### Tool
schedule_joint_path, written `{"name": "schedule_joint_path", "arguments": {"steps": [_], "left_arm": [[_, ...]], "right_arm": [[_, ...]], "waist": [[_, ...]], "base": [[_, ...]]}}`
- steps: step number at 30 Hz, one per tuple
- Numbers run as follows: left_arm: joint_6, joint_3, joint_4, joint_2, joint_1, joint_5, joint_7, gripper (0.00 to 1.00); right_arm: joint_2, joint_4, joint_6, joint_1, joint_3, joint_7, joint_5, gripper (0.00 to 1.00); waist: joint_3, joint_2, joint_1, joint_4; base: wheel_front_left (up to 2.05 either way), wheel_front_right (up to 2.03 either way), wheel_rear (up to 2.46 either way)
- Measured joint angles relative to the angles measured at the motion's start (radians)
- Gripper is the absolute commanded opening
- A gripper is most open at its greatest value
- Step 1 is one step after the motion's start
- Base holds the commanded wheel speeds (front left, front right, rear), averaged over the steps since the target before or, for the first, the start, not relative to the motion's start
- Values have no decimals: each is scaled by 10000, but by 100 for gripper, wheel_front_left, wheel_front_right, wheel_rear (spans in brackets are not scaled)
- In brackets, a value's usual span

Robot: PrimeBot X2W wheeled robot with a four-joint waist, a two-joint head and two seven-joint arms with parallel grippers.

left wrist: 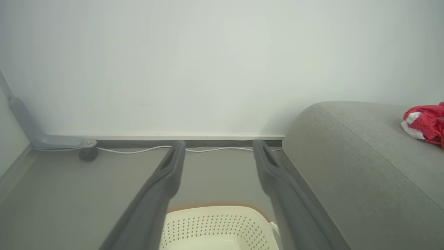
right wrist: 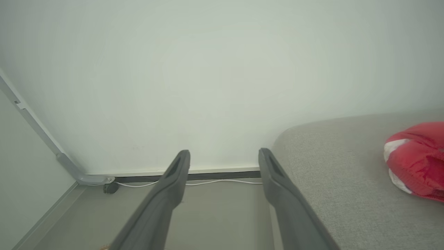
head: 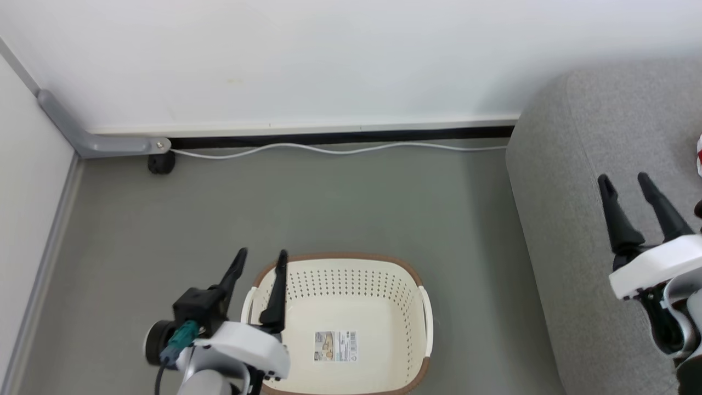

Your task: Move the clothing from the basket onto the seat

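The cream basket (head: 408, 285) with a brown rim stands on the floor at bottom centre, holding nothing but a paper label; its far wall (left wrist: 215, 225) also appears in the left wrist view. My left gripper (head: 262, 258) hovers open over the basket's left rim. The grey seat (head: 576, 164) rises at the right. Above its near edge my right gripper (head: 624, 180) stands open with nothing between its fingers. Red clothing with white trim (right wrist: 416, 159) lies bunched on the seat cushion (right wrist: 347, 180), to the right of my right gripper. The same clothing (left wrist: 425, 124) rests on the seat (left wrist: 347, 156) in the left wrist view.
A white wall with a dark skirting strip (head: 340, 134) runs behind. A white cable (head: 329, 149) lies along the floor by it. A grey conduit (head: 82, 137) bends down in the left corner beside a small black object (head: 161, 163). Grey floor (head: 329, 208) separates basket and wall.
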Motion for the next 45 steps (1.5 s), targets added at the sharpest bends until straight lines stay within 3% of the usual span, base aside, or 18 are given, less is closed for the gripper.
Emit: {"name": "schedule_joint_path", "arguments": {"steps": [7,18,45], "left_arm": [[-2,1427,-115,-2,876,389,0,100],[-73,2493,-863,-25,2057,1003,6,100],[104,2504,-1313,-29,2542,713,8,100]], "right_arm": [[652,-280,0,879,-663,2,-811,100],[1193,-1342,0,2082,-938,2,-2065,100],[1616,-1553,0,2809,-1425,2,-2508,100]], "waist": [[-666,0,0,203],[-1221,0,0,243],[-1248,0,1,66]], "base": [[0,0,0],[0,0,0],[0,0,0]]}}
